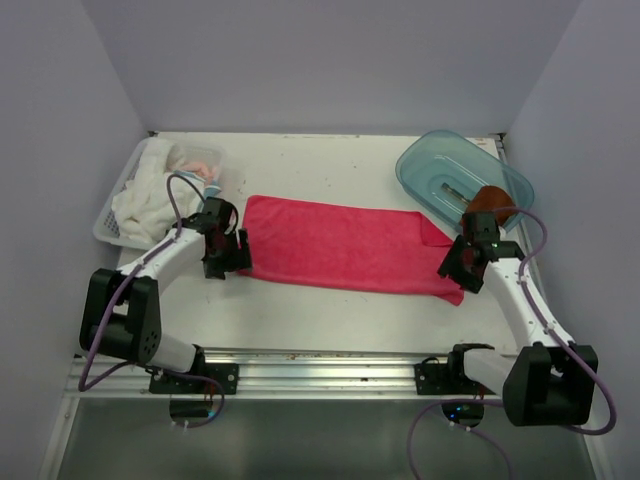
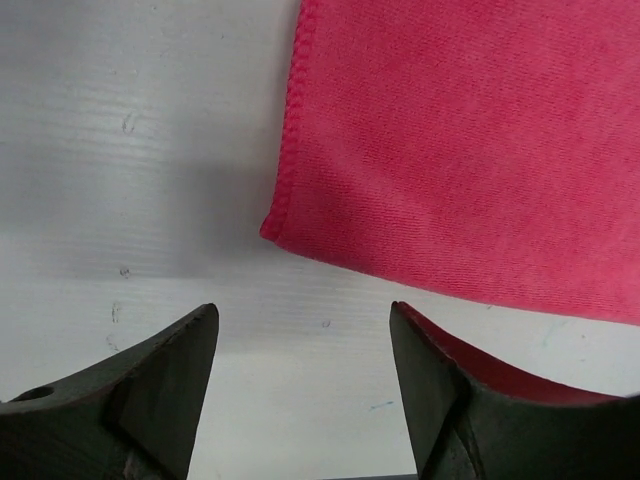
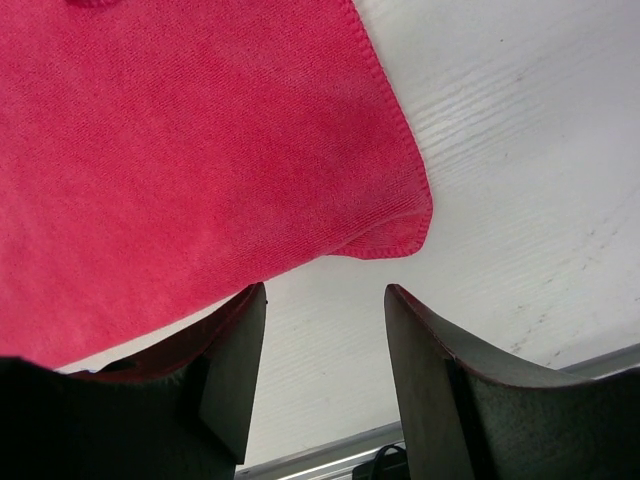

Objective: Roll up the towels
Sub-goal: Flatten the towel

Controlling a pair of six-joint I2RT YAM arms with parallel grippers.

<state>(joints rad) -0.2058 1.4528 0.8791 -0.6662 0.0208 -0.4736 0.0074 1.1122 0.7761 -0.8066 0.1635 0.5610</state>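
A bright pink-red towel (image 1: 345, 246) lies spread flat across the middle of the white table. My left gripper (image 1: 222, 262) hangs open just off its near left corner (image 2: 272, 231), with only bare table between the fingers. The right gripper (image 1: 462, 270) stands open just short of the towel's near right corner (image 3: 410, 235), holding nothing. A rust-brown towel (image 1: 492, 203) sits bunched at the near end of the blue tub, behind the right wrist.
A clear blue plastic tub (image 1: 450, 175) stands at the back right. A white basket (image 1: 118, 218) at the back left holds white, pink and blue cloths. A metal rail (image 1: 320, 360) runs along the table's near edge.
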